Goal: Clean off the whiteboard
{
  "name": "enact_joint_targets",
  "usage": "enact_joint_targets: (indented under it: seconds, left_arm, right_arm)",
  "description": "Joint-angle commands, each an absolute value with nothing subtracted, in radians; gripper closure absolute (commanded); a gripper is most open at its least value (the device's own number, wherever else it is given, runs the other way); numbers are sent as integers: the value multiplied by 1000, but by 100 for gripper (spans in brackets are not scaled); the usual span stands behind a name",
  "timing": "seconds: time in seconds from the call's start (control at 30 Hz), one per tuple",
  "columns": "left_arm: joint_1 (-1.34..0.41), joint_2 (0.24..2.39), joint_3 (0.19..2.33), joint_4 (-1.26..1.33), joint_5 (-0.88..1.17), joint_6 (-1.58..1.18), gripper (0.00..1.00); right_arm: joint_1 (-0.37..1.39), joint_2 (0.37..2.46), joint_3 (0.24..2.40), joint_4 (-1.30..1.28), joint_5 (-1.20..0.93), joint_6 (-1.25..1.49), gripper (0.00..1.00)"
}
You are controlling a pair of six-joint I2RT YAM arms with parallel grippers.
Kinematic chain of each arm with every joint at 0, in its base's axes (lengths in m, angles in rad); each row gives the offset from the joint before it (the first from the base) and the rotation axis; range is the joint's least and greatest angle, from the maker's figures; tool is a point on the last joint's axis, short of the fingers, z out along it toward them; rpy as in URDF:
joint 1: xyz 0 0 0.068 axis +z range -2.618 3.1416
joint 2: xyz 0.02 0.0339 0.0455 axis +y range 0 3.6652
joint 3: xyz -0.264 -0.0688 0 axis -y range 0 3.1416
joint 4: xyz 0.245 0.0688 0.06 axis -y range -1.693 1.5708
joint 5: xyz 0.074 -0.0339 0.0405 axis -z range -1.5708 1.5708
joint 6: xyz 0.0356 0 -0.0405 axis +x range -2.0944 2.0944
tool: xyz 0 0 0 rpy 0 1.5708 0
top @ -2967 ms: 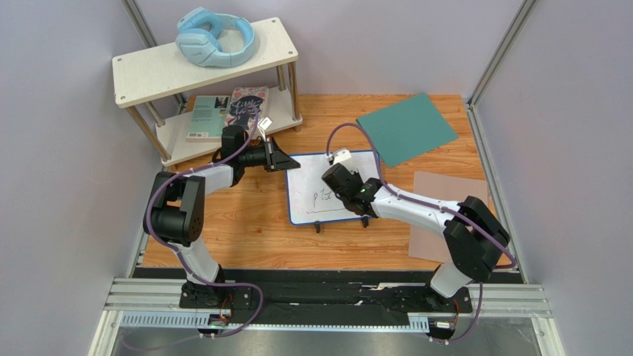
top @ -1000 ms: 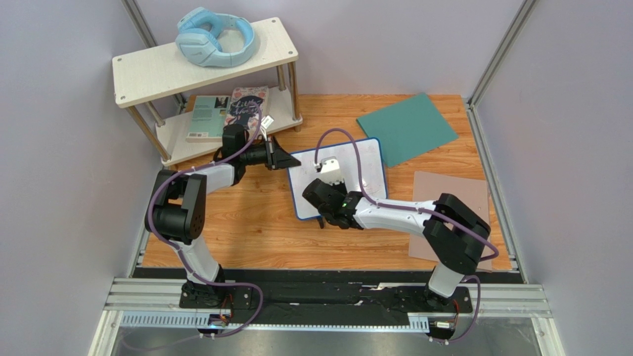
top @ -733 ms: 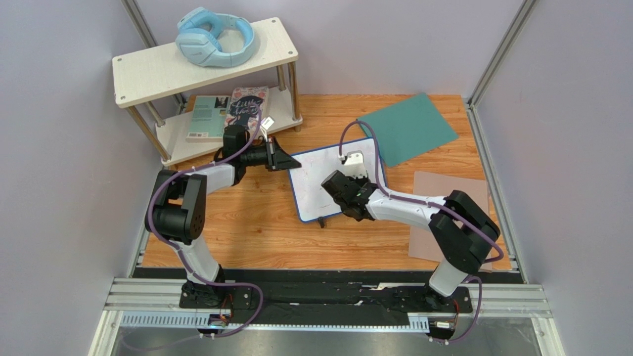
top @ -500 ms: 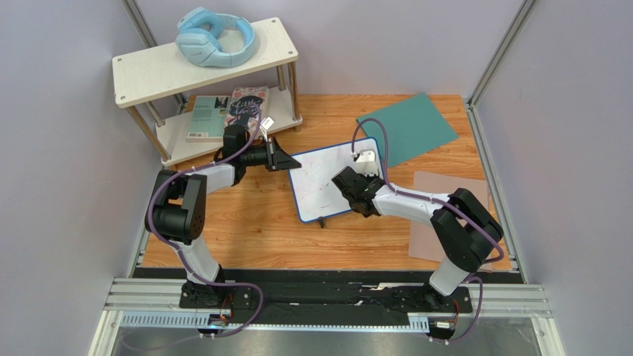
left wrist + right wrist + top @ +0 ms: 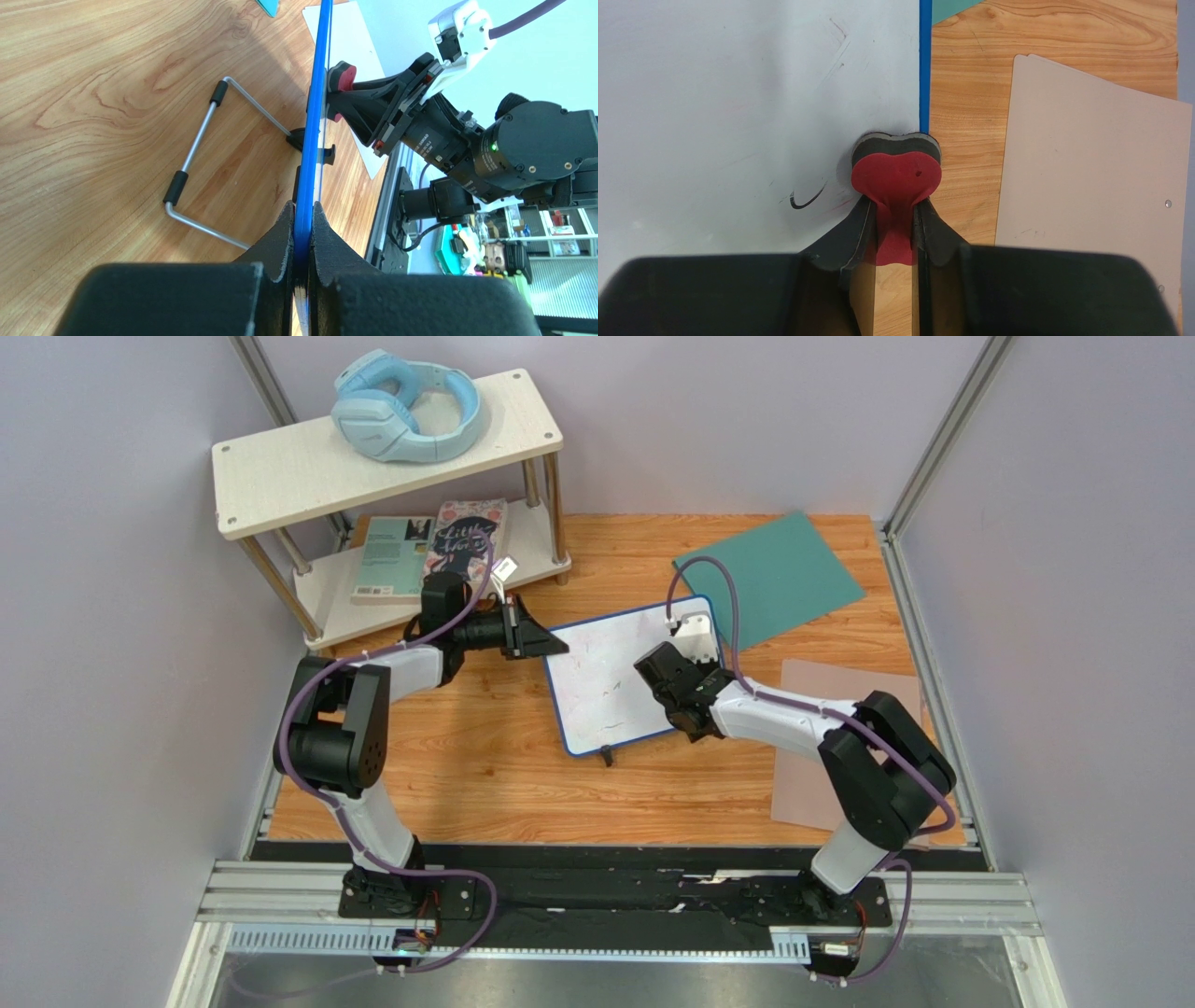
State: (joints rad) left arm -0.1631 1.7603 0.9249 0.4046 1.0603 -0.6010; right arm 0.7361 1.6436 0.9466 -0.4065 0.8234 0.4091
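Top external view: the whiteboard (image 5: 617, 686) is sitting near the middle of the worktop (image 5: 463, 770), a little toward the far edge. It is lying askew to the worktop's sides. In the left wrist view it is leaning up on a wire stand (image 5: 177, 187) whose legs are resting on the wood. Its white face is showing only faint smudges and one short dark curved stroke (image 5: 807, 199).

The left gripper (image 5: 303, 210) is pinching the board's blue frame at its far left corner, jaws closed tight on the thin edge. The right gripper (image 5: 892, 231) is reaching over the board's right side, its jaws squeezing the narrow tail of a red and black eraser (image 5: 896, 164). The eraser's dark pad is pressing on the white surface just beside the right blue frame edge.

A teal sheet (image 5: 769, 577) is lying flat toward the far right corner, close behind the board. A pinkish mat (image 5: 842, 683) is lying along the right edge, partly under the right arm. A two-tier shelf (image 5: 281, 469) is standing at the far left corner, carrying blue headphones (image 5: 407, 406) on top and books (image 5: 421, 546) below.
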Motion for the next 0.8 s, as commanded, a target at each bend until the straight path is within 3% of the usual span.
enact_joint_targets:
  seconds: [0.0, 0.5, 0.77]
  left_arm:
    - [-153, 1759, 919, 385, 973, -503, 100]
    - [-153, 1764, 922, 390, 977, -505, 100]
    - [-153, 1767, 922, 393, 980, -508, 100]
  right_arm:
    - [710, 1612, 988, -266, 783, 335, 100]
    - [730, 1592, 966, -71, 191, 95, 100]
    - [753, 1657, 1061, -126, 14, 78, 100]
